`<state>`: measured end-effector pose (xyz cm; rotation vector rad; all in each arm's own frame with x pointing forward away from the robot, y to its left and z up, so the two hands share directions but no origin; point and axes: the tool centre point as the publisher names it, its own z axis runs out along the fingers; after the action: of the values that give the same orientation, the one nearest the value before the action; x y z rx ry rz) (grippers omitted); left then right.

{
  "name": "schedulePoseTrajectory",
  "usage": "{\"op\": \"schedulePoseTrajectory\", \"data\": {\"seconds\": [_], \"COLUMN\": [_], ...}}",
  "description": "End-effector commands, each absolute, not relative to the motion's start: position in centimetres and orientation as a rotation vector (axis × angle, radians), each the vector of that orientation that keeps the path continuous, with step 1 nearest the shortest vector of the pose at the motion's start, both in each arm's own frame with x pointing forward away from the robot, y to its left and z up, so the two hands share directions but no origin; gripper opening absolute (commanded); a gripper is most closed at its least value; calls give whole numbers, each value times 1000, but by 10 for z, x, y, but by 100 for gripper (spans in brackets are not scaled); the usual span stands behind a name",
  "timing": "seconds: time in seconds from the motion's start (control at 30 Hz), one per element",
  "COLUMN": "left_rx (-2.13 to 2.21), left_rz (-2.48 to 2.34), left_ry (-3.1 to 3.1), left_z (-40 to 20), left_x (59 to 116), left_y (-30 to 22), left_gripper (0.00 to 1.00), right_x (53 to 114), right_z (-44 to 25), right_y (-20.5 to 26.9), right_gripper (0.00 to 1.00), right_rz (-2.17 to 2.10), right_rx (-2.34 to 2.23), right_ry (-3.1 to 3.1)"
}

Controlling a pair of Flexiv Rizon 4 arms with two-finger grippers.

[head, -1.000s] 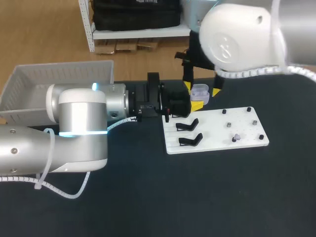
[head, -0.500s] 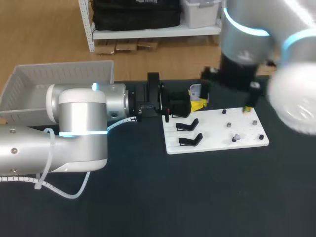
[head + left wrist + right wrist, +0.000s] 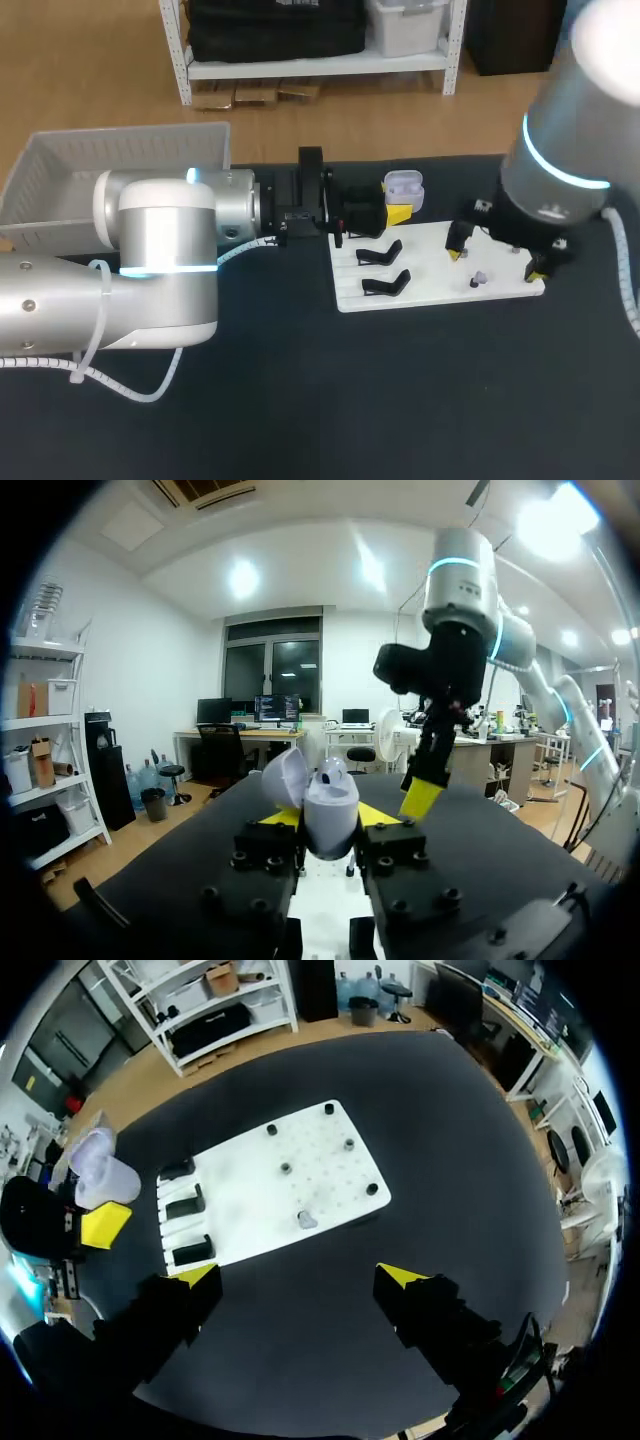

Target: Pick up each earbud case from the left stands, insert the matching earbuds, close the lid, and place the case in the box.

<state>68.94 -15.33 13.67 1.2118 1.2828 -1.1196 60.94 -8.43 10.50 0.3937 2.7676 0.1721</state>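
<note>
My left gripper (image 3: 400, 207) is shut on a pale lavender earbud case (image 3: 403, 184) just behind the white board (image 3: 430, 285). In the left wrist view the case (image 3: 331, 815) stands upright between the fingers with its lid (image 3: 284, 777) open, and a small pale piece sticks up from its mouth. One loose lavender earbud (image 3: 479, 279) lies on the board's right part. My right gripper (image 3: 496, 263) hangs open above that part with nothing in it. From the right wrist, the gripper (image 3: 300, 1275) is above the board's near edge and the earbud (image 3: 307, 1220) lies just ahead.
Black stands (image 3: 380, 253) sit empty on the board's left part. Small dark pegs (image 3: 463, 253) dot its right part. A white slatted basket (image 3: 120, 160) stands at the table's far left, behind my left arm.
My right arm left the case, swung right and came toward the front over the board's right part, and its fingers spread wider. The left arm and the case have not moved.
</note>
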Motion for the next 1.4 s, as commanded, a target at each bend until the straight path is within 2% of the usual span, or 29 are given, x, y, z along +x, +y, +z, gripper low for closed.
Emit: {"op": "schedulePoseTrajectory", "data": {"seconds": [0.03, 0.4, 0.5, 0.7, 0.77, 0.83, 0.87, 0.97, 1.17, 1.2, 1.27, 1.33, 1.4], "left_rx": [1203, 1203, 1203, 1203, 1203, 1203, 1203, 1203, 1203, 1203, 1203, 1203, 1203], "left_rz": [-1114, -1114, -1114, -1114, -1114, -1114, -1114, -1114, -1114, -1114, -1114, -1114, -1114], "left_ry": [1276, 1276, 1276, 1276, 1276, 1276, 1276, 1276, 1276, 1276, 1276, 1276, 1276], "left_z": [135, 135, 135, 135, 135, 135, 135, 135, 135, 135, 135, 135, 135], "left_x": [688, 688, 688, 688, 688, 688, 688, 688, 688, 688, 688, 688, 688], "left_y": [-154, -154, -154, -154, -154, -154, -154, -154, -154, -154, -154, -154, -154], "left_gripper": [0, 0, 0, 0, 0, 0, 0, 0, 0, 0, 0, 0, 0], "right_x": [624, 643, 643, 647, 651, 653, 655, 657, 659, 658, 657, 656, 654], "right_z": [78, 46, 41, 31, 30, 31, 32, 32, 32, 32, 31, 30, 29], "right_y": [-80, -73, -76, -83, -84, -85, -86, -87, -89, -90, -90, -91, -91], "right_gripper": [100, 100, 97, 100, 94, 93, 90, 71, 72, 69, 49, 45, 46], "right_rz": [195, 236, 250, 284, 304, 324, 329, 343, 356, 356, 360, 368, 371], "right_rx": [368, 348, 338, 314, 321, 324, 325, 322, 318, 318, 318, 324, 326], "right_ry": [2734, 2768, 2771, 2773, 2767, 2761, 2761, 2760, 2759, 2760, 2761, 2761, 2761]}}
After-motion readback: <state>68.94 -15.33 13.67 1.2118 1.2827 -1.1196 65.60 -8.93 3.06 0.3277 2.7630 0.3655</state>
